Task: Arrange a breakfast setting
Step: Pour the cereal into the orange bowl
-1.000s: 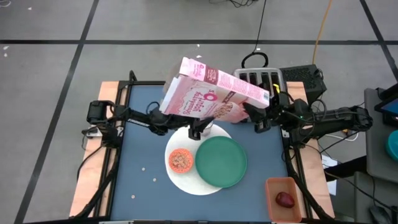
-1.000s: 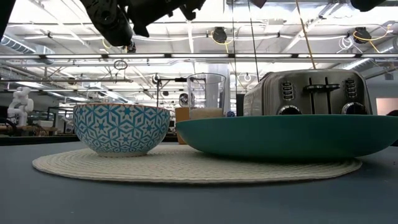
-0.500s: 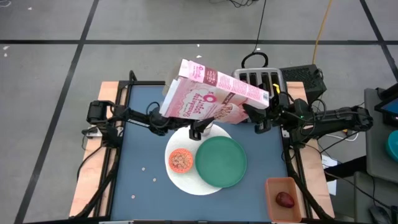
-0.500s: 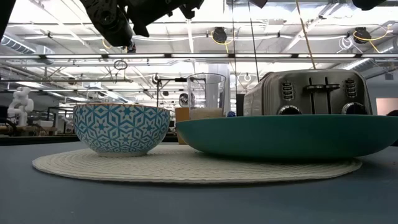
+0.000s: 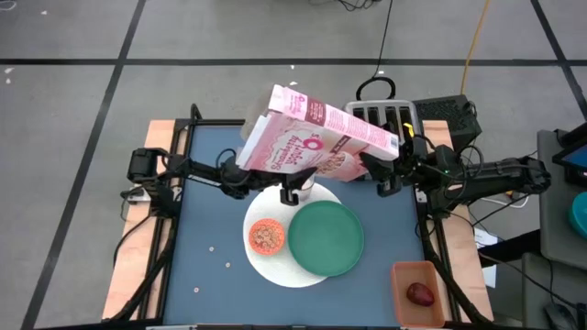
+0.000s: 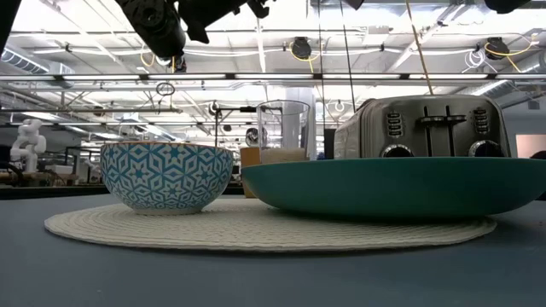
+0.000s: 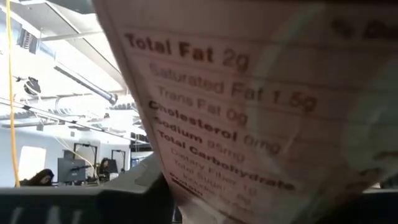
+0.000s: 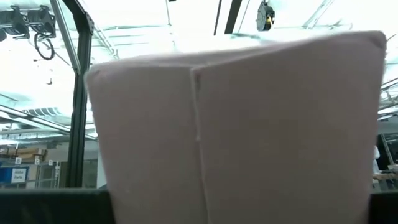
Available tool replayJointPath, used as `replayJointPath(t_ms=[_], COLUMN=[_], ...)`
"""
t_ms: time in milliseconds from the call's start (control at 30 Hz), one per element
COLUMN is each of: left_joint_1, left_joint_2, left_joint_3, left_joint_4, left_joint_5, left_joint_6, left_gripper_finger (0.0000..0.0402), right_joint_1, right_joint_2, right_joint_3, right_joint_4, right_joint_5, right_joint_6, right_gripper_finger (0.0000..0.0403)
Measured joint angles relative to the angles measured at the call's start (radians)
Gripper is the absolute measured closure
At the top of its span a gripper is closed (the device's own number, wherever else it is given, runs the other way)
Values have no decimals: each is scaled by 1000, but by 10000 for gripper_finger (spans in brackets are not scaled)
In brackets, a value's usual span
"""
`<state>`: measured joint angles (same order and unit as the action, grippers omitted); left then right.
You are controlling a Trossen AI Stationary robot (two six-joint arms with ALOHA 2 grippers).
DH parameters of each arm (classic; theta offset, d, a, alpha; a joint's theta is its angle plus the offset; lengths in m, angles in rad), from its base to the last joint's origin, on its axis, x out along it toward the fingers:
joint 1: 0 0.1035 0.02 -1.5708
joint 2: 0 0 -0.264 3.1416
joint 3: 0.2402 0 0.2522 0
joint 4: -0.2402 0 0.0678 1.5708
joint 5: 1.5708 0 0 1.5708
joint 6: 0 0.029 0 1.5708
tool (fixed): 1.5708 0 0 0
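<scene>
The pink cereal box (image 5: 316, 137) is held high over the table's far middle, long side level, between both arms. My left gripper (image 5: 292, 191) comes from the left under its near side. My right gripper (image 5: 374, 170) is at its right end. The nutrition panel (image 7: 249, 124) fills the left wrist view, and a seamed end panel (image 8: 236, 130) fills the right wrist view. Below, the white round placemat (image 5: 273, 266) carries the patterned bowl (image 5: 267, 236) of cereal and the green plate (image 5: 326, 238). The glass (image 6: 283, 130) stands behind them. My left gripper is on the box's near lower side (image 5: 295, 176), reaching slanted upward from the table's left. The box itself hides the place of contact. The box is clear of the table. My right gripper is on the box's right end (image 5: 378, 156), reaching slanted upward from the table's right. The box hides only part of its fingers in both views.
The silver toaster (image 5: 390, 115) stands at the far right, just behind the box. A tan bin (image 5: 420, 275) holding the dark-red fruit (image 5: 421, 293) sits off the near right corner. Loose cereal bits (image 5: 212, 247) lie on the blue mat at the near left.
The box's left end has shifted slightly toward the right while its right end stays put, so the box has turned a little. In the low view my left arm has gone up a little.
</scene>
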<state>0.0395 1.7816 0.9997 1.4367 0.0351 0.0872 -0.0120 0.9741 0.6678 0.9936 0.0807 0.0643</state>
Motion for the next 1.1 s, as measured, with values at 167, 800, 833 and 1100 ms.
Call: replayJointPath(t_ms=[167, 800, 833, 1100], left_joint_1=[0, 0, 0, 0], left_joint_2=[0, -1, -1, -1], left_joint_3=[1, 1, 1, 1], left_joint_4=[-4, -11, -11, -11], left_joint_5=[-2, -5, -5, -5], left_joint_6=[2, 5, 5, 3], left_gripper_finger=[234, 238, 238, 238], right_joint_1=[0, 0, 0, 0], right_joint_2=[0, 1, 1, 1], right_joint_3=[0, -1, -1, -2], right_joint_4=[0, -2, -2, -1], right_joint_5=[0, 1, 1, 0], right_joint_6=[0, 1, 1, 2], right_gripper_finger=[200, 186, 186, 186])
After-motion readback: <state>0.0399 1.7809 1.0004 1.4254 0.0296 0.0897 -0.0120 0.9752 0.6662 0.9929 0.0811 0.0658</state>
